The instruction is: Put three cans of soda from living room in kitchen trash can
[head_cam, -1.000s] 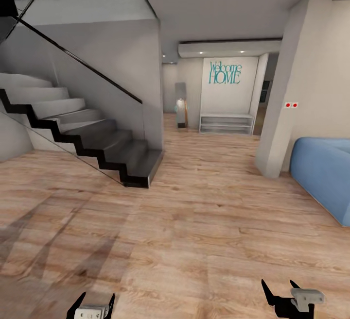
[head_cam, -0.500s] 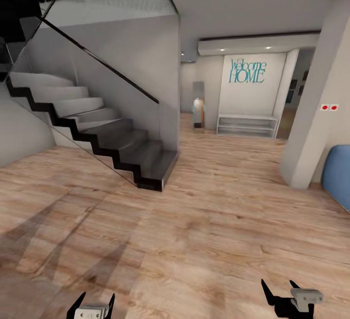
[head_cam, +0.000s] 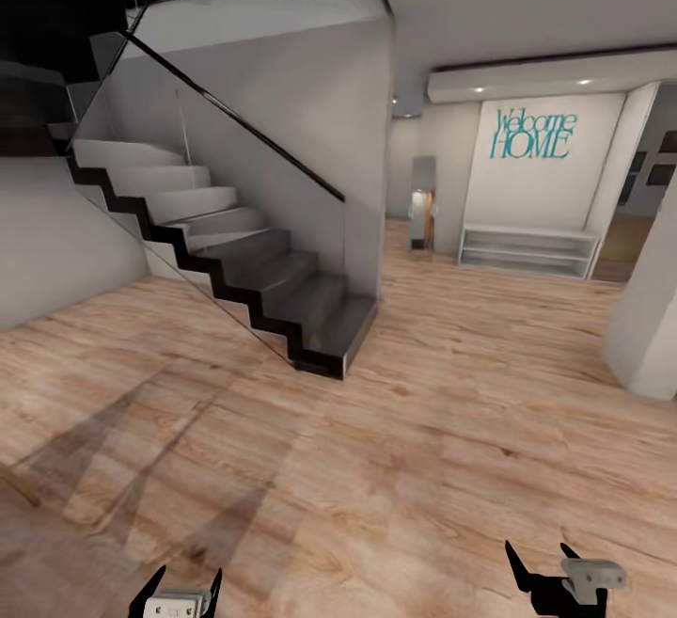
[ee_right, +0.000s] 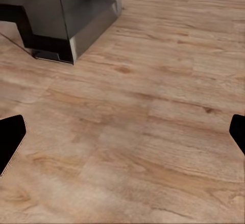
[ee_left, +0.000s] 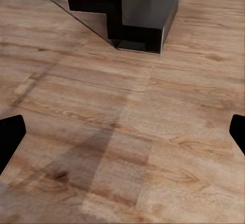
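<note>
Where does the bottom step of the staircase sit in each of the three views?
Head view: bottom step left of centre, mid-height.
Left wrist view: bottom step at the top, centre.
Right wrist view: bottom step at upper left.
Shared landmark: the wood plank floor it stands on.

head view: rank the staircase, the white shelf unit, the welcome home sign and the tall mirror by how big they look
1. staircase, by far the largest, though it also stands nearest the camera
2. white shelf unit
3. welcome home sign and tall mirror look about alike, one wide and one tall, so I won't rank them
</note>
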You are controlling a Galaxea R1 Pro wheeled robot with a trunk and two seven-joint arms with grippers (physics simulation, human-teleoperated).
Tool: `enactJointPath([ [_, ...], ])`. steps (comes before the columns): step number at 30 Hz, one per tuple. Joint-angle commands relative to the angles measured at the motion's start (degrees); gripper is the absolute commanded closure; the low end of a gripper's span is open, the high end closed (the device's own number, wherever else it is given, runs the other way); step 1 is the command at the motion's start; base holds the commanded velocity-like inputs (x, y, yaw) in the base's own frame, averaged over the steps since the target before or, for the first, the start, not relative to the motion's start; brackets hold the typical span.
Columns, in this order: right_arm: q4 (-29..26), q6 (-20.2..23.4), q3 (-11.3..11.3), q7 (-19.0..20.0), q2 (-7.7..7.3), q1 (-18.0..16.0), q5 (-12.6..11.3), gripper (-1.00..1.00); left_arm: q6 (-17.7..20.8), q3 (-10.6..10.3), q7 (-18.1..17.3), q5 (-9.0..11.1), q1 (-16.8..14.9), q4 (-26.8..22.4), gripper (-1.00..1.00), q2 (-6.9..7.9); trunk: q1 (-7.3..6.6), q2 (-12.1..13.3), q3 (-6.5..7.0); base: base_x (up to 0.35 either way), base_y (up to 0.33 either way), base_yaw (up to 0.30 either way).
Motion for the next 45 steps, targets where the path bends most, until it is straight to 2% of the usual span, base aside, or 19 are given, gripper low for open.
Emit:
enactJointPath([
  [1,0.03,0.0,0.0,0.0,0.0,0.0,0.0,-1.0,0.0,0.0,0.0,0.0,0.0,0.0,-1.0,0.0,0.0,0.0,0.0,0.321,0.0,0.241],
  [22,0.06,-0.01,0.0,0.01,0.0,0.0,0.0,-1.0,0.0,0.0,0.0,0.0,0.0,0.0,-1.0,0.0,0.0,0.0,-0.01,0.32,-0.006,0.244],
  [45,0.07,-0.02,0.0,0.01,0.0,0.0,0.05,-1.0,0.0,0.0,0.08,-0.09,0.0,0.03,-1.0,-0.01,0.0,0.0,-0.01,0.317,-0.09,0.246],
])
